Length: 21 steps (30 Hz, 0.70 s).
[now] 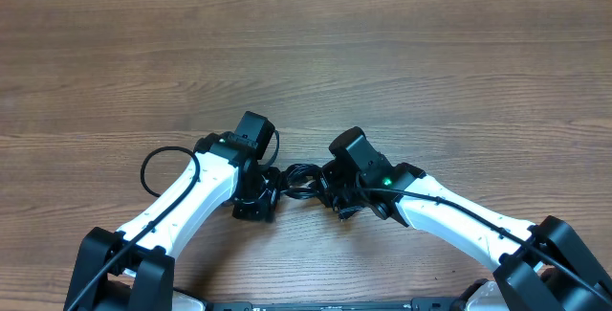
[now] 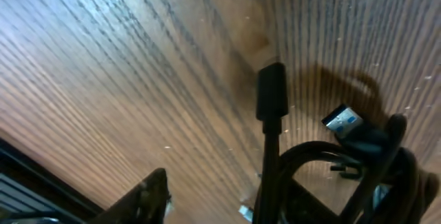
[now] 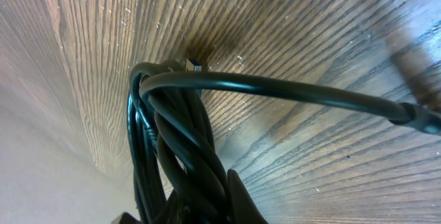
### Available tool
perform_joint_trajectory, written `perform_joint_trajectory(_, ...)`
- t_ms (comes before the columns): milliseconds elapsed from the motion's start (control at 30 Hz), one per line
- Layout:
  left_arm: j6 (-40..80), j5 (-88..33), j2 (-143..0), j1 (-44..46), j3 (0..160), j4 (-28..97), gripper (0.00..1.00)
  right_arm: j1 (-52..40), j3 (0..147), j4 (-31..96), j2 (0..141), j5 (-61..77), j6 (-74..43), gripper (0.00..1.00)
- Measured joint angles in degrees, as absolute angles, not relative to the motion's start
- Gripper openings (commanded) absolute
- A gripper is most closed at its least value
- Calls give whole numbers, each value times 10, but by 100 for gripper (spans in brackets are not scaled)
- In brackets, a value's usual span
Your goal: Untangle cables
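Note:
The cables are held as a small black tangled bundle above the wooden table, between my two grippers. My left gripper is at the bundle's left side. In the left wrist view its jaws stand apart: one finger is at the left, with bare wood between it and a cable ending in a black plug. A silvery plug lies further right. My right gripper is shut on the twisted strands. One strand arches away to the right, and a small metal tip pokes out above.
A loop of the left arm's own black wire hangs out over the table at the left. The wooden tabletop stretches behind both arms. The arm bases sit at the near edge.

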<state>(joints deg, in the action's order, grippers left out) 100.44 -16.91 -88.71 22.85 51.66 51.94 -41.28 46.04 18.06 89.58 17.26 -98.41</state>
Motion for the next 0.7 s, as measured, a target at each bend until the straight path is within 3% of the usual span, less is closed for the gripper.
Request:
perform_joint_trajectory(267,954,-110,-887,213,518,501,4,-417,461,187,896,193,-954,4)
perform_joint_trajectory(533,668,-139,-887,119,648,591,4,-420,472,203,896,188,-943,4)
perform_joint_trajectory(700,566,-126,-887,105,729,639,4,-420,482,196,893,182,-929,4)
